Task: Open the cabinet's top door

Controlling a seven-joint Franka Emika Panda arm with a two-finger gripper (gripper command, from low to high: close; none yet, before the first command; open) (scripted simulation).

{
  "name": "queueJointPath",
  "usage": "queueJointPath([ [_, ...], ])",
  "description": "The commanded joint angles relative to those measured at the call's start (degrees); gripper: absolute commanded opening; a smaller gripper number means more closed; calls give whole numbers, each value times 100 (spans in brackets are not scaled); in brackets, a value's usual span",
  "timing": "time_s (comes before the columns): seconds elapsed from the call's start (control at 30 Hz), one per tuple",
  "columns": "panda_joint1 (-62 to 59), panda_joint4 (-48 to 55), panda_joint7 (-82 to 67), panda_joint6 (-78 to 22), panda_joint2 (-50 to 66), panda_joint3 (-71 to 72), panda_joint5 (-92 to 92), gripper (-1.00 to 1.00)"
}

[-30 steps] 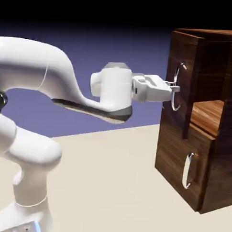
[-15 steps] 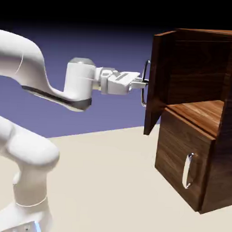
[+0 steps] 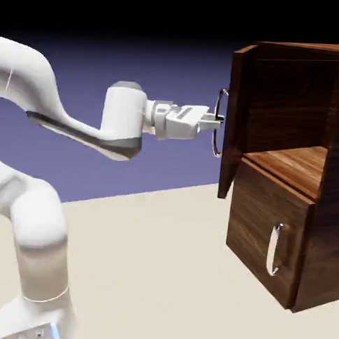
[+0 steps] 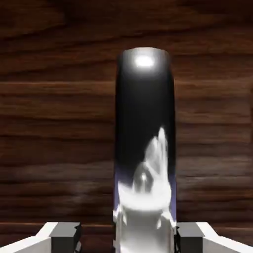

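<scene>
1. Gripper clenched on the silver handle of the top door, which stands partly open.
2. Hand view: handle fills the centre between both fingertips; door wood covers everything behind.
3. Cabinet's right side cut off by the picture edge; the lower panel is closed.
4. Arm base cropped at the lower left.
</scene>
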Motion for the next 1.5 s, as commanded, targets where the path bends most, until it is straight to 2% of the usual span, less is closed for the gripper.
queueJointPath([
  [0.0, -206, 12, 24, 177, -33, 109, 62, -100],
  [0.33, -2283, 42, 78, 1821, -748, 1365, 818, -100],
  [0.43, -2603, -48, -256, 1905, -1076, 1762, 1515, -100],
  [0.7, -1897, -151, -1436, 286, -1376, 2440, 3496, -100],
  [0.97, -1732, 461, -1927, -1707, -1258, 3603, 5028, -100],
  [1.17, -2206, 1373, -2087, -3202, -1018, 4633, 5900, -100],
  [1.47, -3723, 3214, -2337, -5229, -893, 6171, 6857, -100],
])
